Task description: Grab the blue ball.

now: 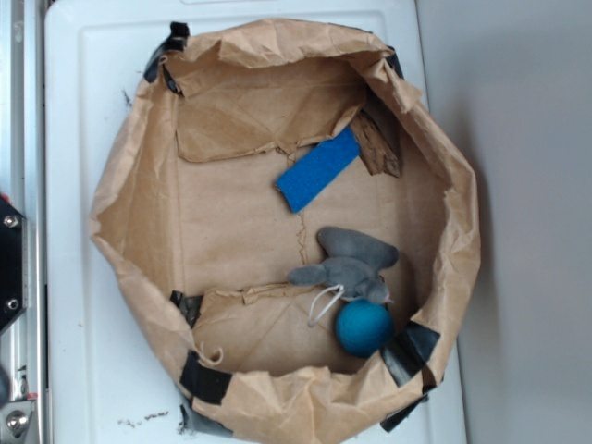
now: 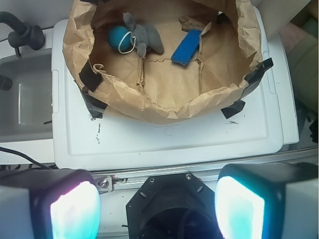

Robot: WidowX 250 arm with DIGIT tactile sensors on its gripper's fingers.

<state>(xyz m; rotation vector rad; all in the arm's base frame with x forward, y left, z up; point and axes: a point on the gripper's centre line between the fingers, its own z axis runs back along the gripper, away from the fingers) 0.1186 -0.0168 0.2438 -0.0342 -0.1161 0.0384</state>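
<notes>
Exterior view: the blue ball [image 1: 363,327] lies untouched at the lower right of the frame, on the floor of a crumpled brown paper bag [image 1: 120,199], pressed against the bag's wall and touching the grey plush toy [image 1: 350,266] just above it (a white loop of string from the toy rests on the ball's upper left edge). A flat blue strip [image 1: 317,169] lies apart, near the upper middle. The bag stands on a white worktop [image 1: 88,102]. In the wrist view the ball sits at the upper left, while the hand [image 2: 157,211] fills the bottom edge, its two fingers [image 2: 75,211] spread wide with nothing between them, well short of the bag. By this evidence nothing of the task is done: approach, descent and closing all remain.
</notes>
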